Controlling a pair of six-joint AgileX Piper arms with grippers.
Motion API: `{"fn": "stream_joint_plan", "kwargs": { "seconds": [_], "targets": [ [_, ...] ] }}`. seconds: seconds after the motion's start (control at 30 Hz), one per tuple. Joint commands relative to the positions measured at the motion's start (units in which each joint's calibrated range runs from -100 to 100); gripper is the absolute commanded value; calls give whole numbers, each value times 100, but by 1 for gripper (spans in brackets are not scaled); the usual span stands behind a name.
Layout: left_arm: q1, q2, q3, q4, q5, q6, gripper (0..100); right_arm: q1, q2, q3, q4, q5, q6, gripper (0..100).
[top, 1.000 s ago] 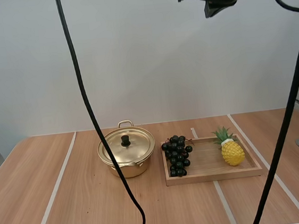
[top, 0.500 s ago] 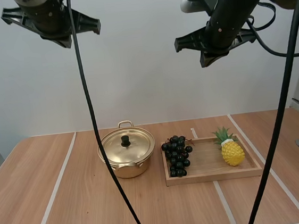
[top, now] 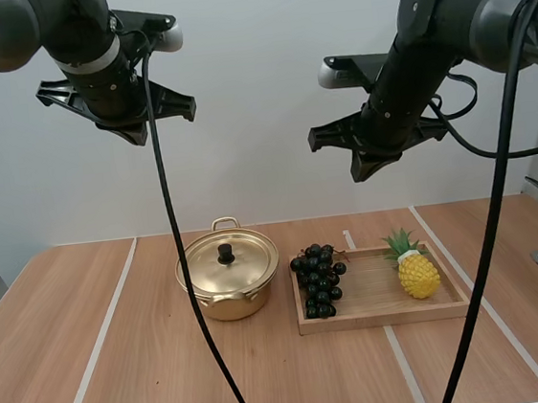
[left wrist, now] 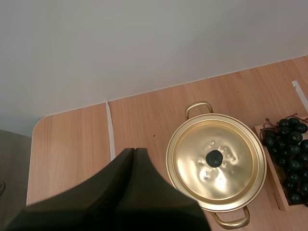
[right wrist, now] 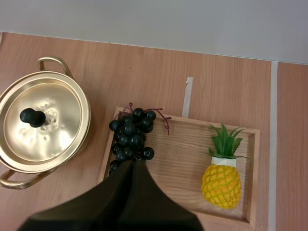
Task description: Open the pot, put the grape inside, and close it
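A wooden table (top: 123,371), viewed from above and behind your two arms. A gold-coloured pot (top: 224,302) stands mid-table with its lid (top: 242,267) on, and a small black knob (top: 225,253) sits upright at the lid's centre. Just right of the pot lies a shallow wooden tray (top: 387,318). A dark, glossy bunch of grapes (top: 320,279) rests at the tray's left end, close to the pot. A yellow pineapple (top: 418,274) lies toward the right end, apart from the grapes.

Both your arms hang high above the table. Your left gripper (left wrist: 134,150) is clenched on nothing, fingers pressed into one dark wedge, over bare table left of the pot. Your right gripper (right wrist: 133,163) is likewise closed and empty, poised above the near end of the bunch.

No step of the task is done yet, and you need to spread the fingers before either grasp.

The lid looks like thin, stiff metal, probably light, with a smooth face that offers no purchase. The knob is the one sound place to hold it, so pinch it from both sides and lift straight up. The pot itself is likely light enough to slide if nudged. Its loop handles (left wrist: 198,103) sit at the far and near sides.

The grapes look like a lumpy, loose cluster, probably light. Round, slick berries may roll out of a shallow pinch. Close across the thick middle of the bunch, or take the reddish stem (right wrist: 162,117) at its far end, and expect the bunch to sag and swing.
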Motion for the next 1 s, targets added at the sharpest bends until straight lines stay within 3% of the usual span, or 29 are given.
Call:
{"fn": "stream_joint_plan", "kwargs": {
  "seconds": [0.0,0.07,0.13,0.17,0.2,0.23,0.3,0.33,0.67,0.97],
  "targets": [
    [2,5,24,-106,0,9,0,-27,-74,24,112,0,-51,0],
    [2,5,24,-95,0,-18,2,-27,-74,24,112,0,-51,0],
    [2,5,24,-54,0,-181,14,-27,-74,24,92,0,-51,0],
    [2,5,24,-45,0,-267,26,-27,-74,24,92,0,-51,14],
    [2,5,24,-45,0,-322,44,-27,-74,24,92,0,-51,27],
    [2,5,24,-59,0,-322,59,-27,-74,24,92,0,-51,49],
    [2,5,24,-86,0,-215,99,-27,-74,24,102,0,-51,96],
    [2,5,24,-113,0,-96,100,-27,-74,24,113,0,-51,100],
    [-6,114,24,-188,0,22,100,-27,-74,24,474,0,-91,100],
    [-6,576,496,-1002,0,408,100,-27,-74,24,474,0,-190,100]
  ]
}}
